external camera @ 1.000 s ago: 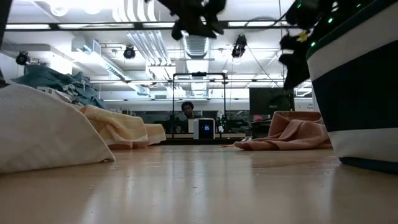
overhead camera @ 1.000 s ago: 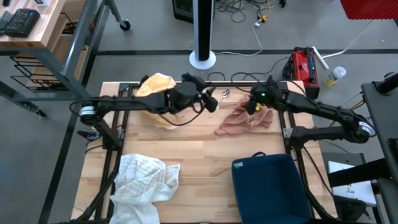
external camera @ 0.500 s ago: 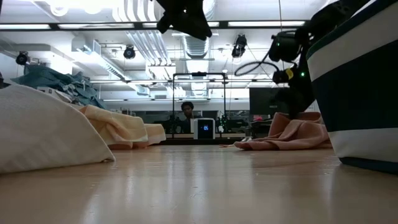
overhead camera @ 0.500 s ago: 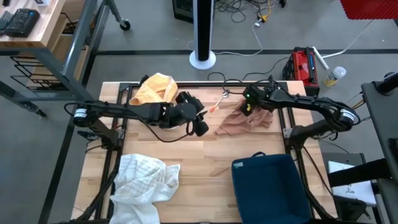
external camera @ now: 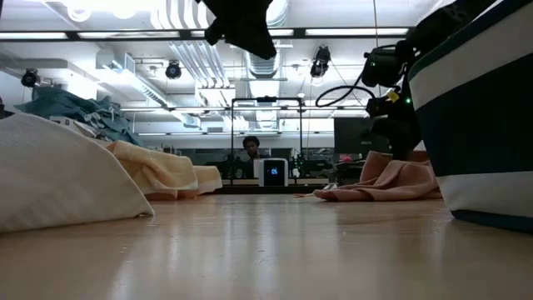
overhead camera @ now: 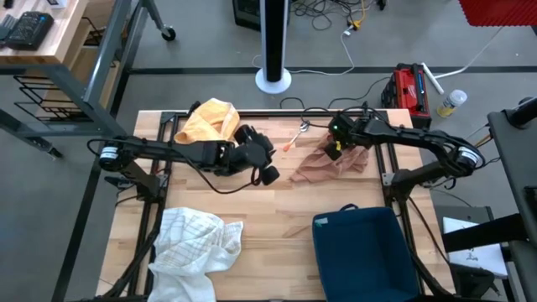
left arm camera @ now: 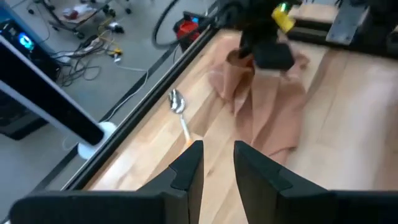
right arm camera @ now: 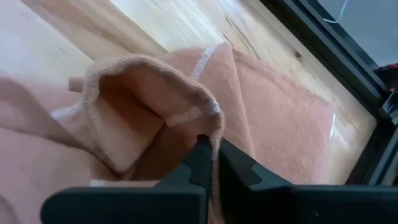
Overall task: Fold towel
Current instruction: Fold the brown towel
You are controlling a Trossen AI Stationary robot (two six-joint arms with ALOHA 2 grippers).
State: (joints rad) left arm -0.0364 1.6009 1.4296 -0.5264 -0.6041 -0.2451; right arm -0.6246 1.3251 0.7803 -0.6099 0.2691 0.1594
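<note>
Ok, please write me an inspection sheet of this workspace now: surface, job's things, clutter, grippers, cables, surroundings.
Surface: pale wooden table.
Job's things: crumpled pink cloth towel, far right.
Clutter: yellow cloth; white cloth; dark blue bin; metal spoon.
Grippers: right gripper shut on the pink towel's edge; left gripper open, empty, mid-table.
Cables: black cable along the far edge.
Surroundings: red toolbox, white pole base.

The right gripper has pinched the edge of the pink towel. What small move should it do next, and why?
Probably lift a little. The right gripper is shut on a hem of the pink towel, which lies crumpled on the table. Raising that edge should let the cloth hang open. The left gripper hangs empty beside it, able to take another edge.
</note>
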